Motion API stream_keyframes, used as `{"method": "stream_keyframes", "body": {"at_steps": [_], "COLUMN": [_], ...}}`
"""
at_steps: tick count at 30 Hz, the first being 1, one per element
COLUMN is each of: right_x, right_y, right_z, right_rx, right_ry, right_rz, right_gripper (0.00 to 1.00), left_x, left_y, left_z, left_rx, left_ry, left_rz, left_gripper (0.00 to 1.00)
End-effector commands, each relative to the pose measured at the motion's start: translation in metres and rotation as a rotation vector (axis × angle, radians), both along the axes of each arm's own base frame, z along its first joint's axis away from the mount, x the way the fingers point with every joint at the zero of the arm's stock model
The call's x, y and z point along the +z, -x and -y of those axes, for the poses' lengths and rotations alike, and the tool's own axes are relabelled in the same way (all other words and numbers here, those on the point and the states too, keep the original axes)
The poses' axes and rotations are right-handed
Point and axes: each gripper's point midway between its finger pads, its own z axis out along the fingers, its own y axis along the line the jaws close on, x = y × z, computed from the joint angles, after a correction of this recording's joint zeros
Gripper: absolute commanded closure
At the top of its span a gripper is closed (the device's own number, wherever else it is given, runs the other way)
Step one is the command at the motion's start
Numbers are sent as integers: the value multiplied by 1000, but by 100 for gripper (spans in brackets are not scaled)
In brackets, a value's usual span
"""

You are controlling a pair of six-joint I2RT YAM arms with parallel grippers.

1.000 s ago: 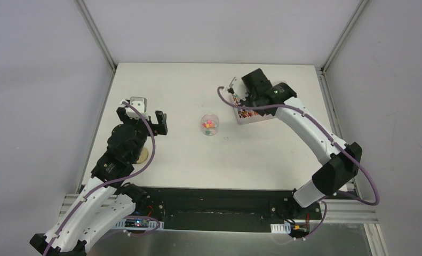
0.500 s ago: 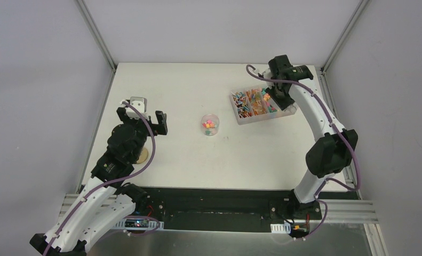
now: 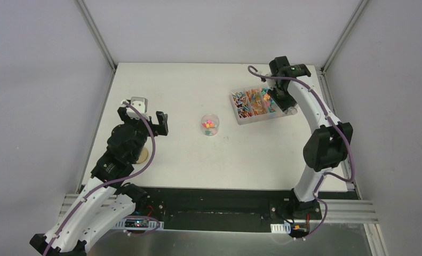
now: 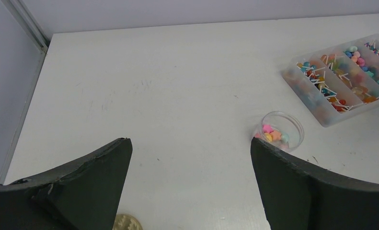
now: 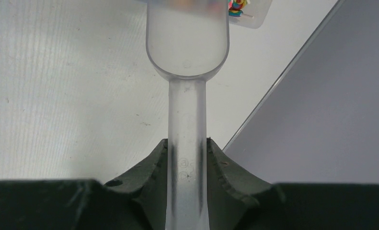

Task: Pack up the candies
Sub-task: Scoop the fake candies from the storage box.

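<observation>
Many tiny multicoloured candies point(image 4: 340, 72) fill a clear divided plastic tray point(image 4: 328, 119) at far right of the bench point(image 4: 178, 72), long axis left-right. A few more sit in a small clear round cup point(image 4: 302, 130), centre. Arm stretched far, right hand point(image 5: 187, 143) clamps clear plastic scoop point(image 5: 187, 43) by its handle, bowl toward tray, seen in wrist and top views. At near left, left hand point(image 4: 189, 141) is wide open, empty.

1. Two grippers: left gripper point(image 4: 189, 142), right gripper point(image 5: 187, 142).
2. One clear scoop point(image 5: 188, 103).
3. One little clear cup point(image 4: 295, 122).
4. One clear box point(image 4: 321, 115).
5. One round wooden lid point(image 3: 141, 156).
6. The candies point(image 4: 272, 134): too many to count.
</observation>
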Motion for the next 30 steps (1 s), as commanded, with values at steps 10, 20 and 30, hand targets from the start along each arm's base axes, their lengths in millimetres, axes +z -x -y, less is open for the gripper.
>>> {"method": "stream_keyframes", "body": {"at_steps": [10,20,30], "right_x": [-32,-52,-65], "right_y": [-37,-55,-64], "right_z": [-21,-29,-41], "right_rx": [-12,-13,8], "right_ry": [17,-9,-95], "right_rz": [-46,-42,-22], "right_gripper": [100,100,100], "left_x": [13,11,8], "left_y": [0,-2,-10], "left_z": [3,4,27], "left_rx": [-18,-21,-75], "left_ry": [19,12,113], "left_rz": [56,50,4], "left_gripper": [2,2,9]}}
